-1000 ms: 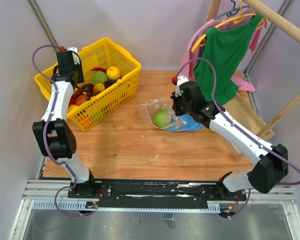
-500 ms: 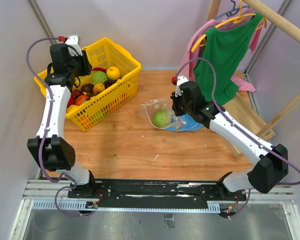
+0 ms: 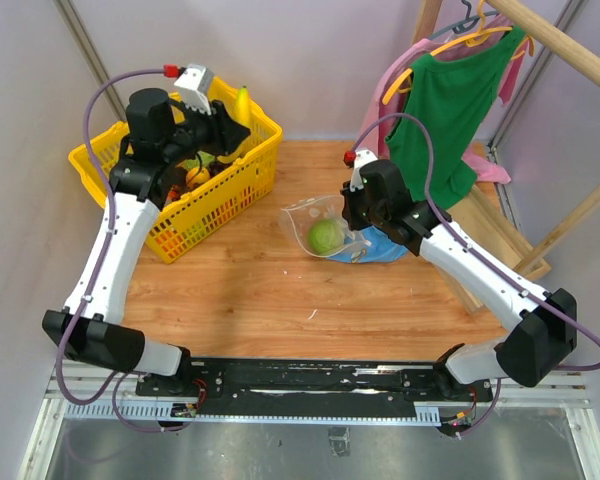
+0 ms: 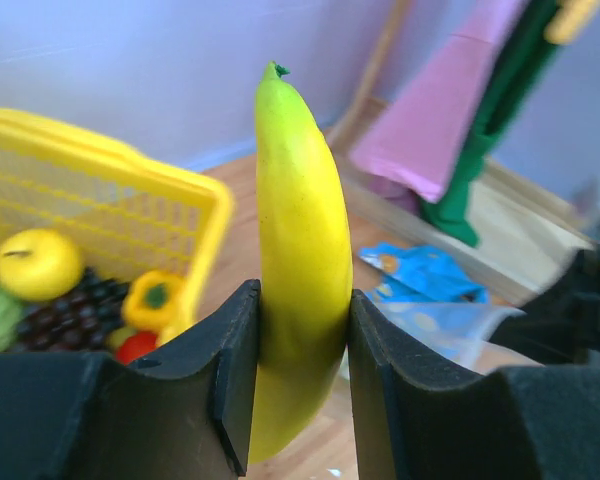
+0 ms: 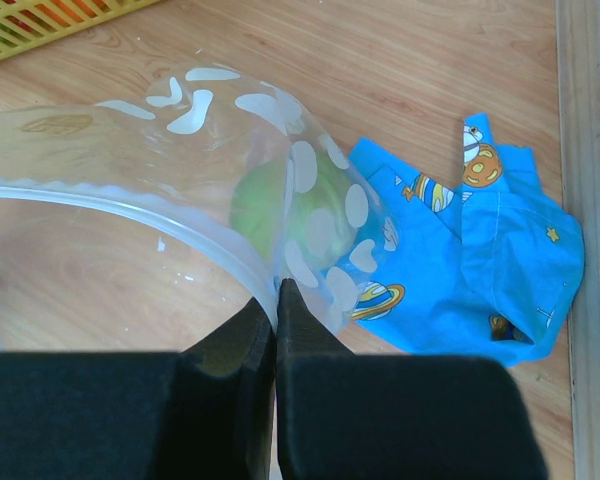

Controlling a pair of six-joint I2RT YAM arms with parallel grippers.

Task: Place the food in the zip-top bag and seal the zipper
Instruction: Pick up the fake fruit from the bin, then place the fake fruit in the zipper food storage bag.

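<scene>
My left gripper (image 3: 238, 115) (image 4: 302, 330) is shut on a yellow banana (image 4: 300, 250) (image 3: 243, 103), held upright above the right corner of the yellow basket (image 3: 235, 175). More food lies in the basket: a yellow fruit (image 4: 35, 262), dark grapes (image 4: 55, 318) and a small yellow pepper (image 4: 152, 298). My right gripper (image 5: 276, 295) (image 3: 355, 222) is shut on the mouth edge of the zip-top bag (image 5: 230, 190) (image 3: 315, 222), pinching its pale zipper (image 5: 130, 212). A green cabbage (image 3: 325, 236) (image 5: 270, 215) sits inside the bag.
A blue patterned cloth (image 5: 470, 270) (image 3: 380, 247) lies under and right of the bag. A wooden rack (image 3: 540, 60) with green and pink clothes (image 3: 440, 95) stands at the back right. The wooden tabletop (image 3: 280, 290) stretches between basket and bag.
My left arm has lifted out of the basket and swung right, carrying the banana up above the basket's right corner. The right arm and bag have stayed put.
</scene>
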